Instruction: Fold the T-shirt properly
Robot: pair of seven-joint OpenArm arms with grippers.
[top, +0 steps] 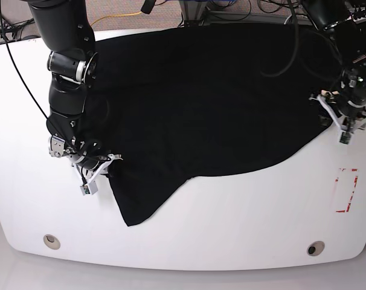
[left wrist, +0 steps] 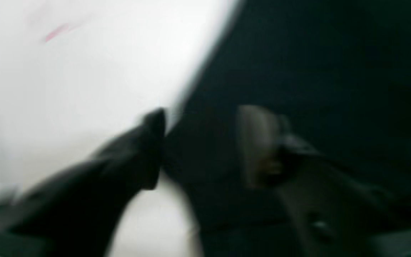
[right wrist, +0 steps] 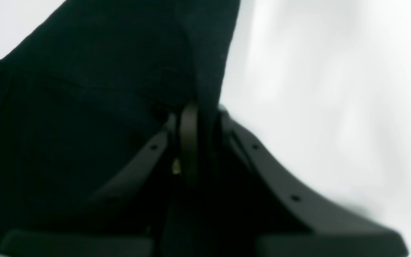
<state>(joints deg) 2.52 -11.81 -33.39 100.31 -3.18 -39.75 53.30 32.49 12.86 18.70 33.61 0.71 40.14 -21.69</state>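
The black T-shirt [top: 195,103] lies spread across the white table [top: 243,211], plain side up, with one corner hanging toward the front left. My right gripper [top: 104,166] is at the shirt's left edge. In the right wrist view this gripper [right wrist: 194,121] is shut on a raised fold of the T-shirt [right wrist: 102,71]. My left gripper [top: 333,118] is at the shirt's right edge. The blurred left wrist view shows it [left wrist: 205,142] open, one finger [left wrist: 152,142] over the table and the other over the T-shirt [left wrist: 316,53], nothing pinched between them.
A red-outlined mark [top: 346,190] is on the table at the front right. Two round holes [top: 50,240] [top: 314,248] sit near the front edge. Cables [top: 128,15] run behind the table's back edge.
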